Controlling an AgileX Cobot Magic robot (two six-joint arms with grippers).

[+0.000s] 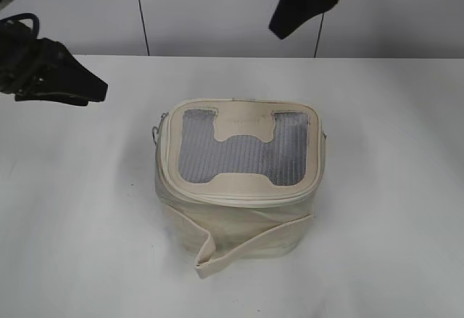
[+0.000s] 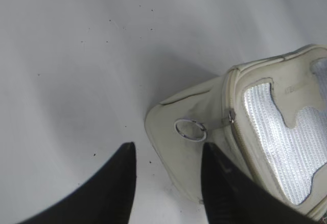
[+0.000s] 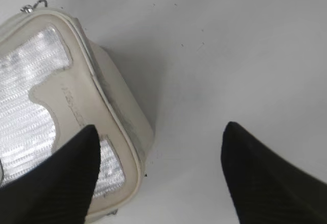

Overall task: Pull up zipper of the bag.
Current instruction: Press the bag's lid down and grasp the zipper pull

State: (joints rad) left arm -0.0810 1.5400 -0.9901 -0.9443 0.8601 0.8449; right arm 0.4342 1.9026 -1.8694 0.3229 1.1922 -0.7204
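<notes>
The cream bag (image 1: 239, 220) stands mid-table with its grey mesh top panel (image 1: 243, 155) facing up. Its zipper (image 1: 239, 197) runs round the top rim, and silver pull tabs (image 1: 157, 127) hang at the left corner. My left gripper (image 1: 88, 86) hovers open to the left of the bag. In the left wrist view that left gripper (image 2: 168, 146) has the silver ring (image 2: 190, 130) and a pull tab (image 2: 231, 116) just ahead of it. Nothing is held. My right gripper (image 1: 284, 27) hangs open above the bag's far right. In the right wrist view the right gripper (image 3: 161, 127) straddles the bag's corner (image 3: 134, 147).
The flat cream strap (image 1: 250, 245) lies folded against the bag's front, its end resting on the white table (image 1: 391, 209). A pale wall (image 1: 217, 6) rises behind the table's far edge.
</notes>
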